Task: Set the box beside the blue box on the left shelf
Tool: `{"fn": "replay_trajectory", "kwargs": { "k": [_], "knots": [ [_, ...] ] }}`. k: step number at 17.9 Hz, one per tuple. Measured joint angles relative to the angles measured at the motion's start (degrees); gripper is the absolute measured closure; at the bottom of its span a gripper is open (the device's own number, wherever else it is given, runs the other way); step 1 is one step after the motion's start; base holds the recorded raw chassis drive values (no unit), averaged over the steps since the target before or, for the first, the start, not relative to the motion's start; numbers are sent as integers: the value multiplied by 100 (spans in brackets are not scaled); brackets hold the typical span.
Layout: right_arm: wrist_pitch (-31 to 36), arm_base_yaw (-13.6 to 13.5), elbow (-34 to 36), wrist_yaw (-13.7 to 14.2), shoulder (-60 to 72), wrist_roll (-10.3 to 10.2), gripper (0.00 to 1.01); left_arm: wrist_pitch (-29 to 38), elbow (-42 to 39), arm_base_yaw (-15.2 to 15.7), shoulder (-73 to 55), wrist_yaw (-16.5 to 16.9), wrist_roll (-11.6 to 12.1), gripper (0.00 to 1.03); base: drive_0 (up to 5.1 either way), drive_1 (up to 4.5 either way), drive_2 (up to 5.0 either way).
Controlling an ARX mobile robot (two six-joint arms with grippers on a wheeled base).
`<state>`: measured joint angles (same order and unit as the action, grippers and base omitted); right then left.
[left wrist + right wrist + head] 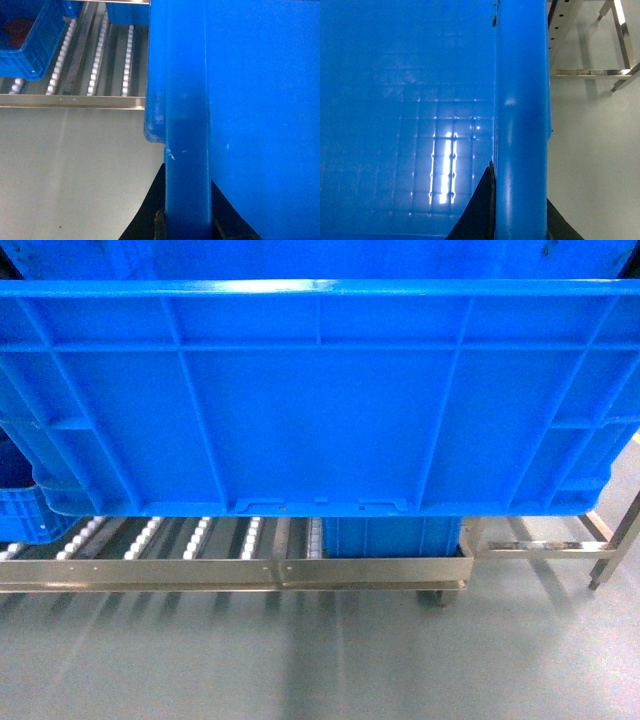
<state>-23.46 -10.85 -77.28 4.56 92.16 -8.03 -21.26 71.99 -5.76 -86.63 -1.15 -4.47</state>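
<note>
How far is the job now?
Done: the crate is picked up, with the left pincer and right pincer shut on its rim. In hand: it hangs above the roller shelf. Left: setting it beside the other blue crate.

Left gripper (187, 227) clamps a crate (320, 400) rim between two dark fingers (150, 220). Right gripper (520, 225) grips the opposite rim likewise, fingers either side.

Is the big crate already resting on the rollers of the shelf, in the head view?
No, the crate hangs in front of the shelf, its bottom edge above the bare rollers.
</note>
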Motion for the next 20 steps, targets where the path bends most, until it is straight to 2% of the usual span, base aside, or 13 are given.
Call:
{"fn": "replay_trajectory", "kwargs": {
  "k": [20],
  "knots": [
    [17,-2,0,13,-17,4,93,31,0,0,0,15,-2,97,-499,246,246]
  ]
}}
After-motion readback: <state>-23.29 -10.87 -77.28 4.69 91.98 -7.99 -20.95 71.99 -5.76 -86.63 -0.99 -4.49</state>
